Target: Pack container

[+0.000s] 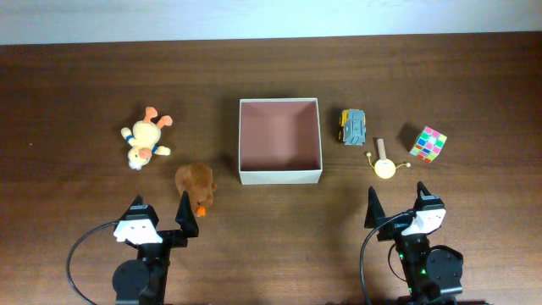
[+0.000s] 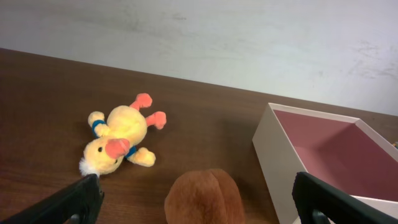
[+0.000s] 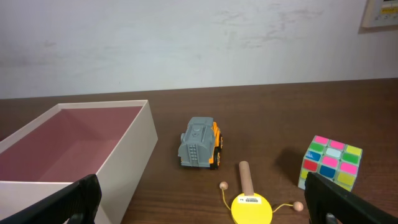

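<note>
L gripper (image 1: 161,206) and R gripper (image 1: 397,197) both spread wide, empty, parked at 6 o'clock. The container (image 1: 280,176) sits mid-table with nothing inside, so packing not begun. Next, prob.: L reaches brown plush (image 1: 196,182) at its 1 o'clock and pinches the soft body. Plush cut off in L wrist view; species unclear.

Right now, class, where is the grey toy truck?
Overhead, the grey toy truck stands on the robot's right side, just right of the container, apart from it, with the yellow rattle nearby.
</note>
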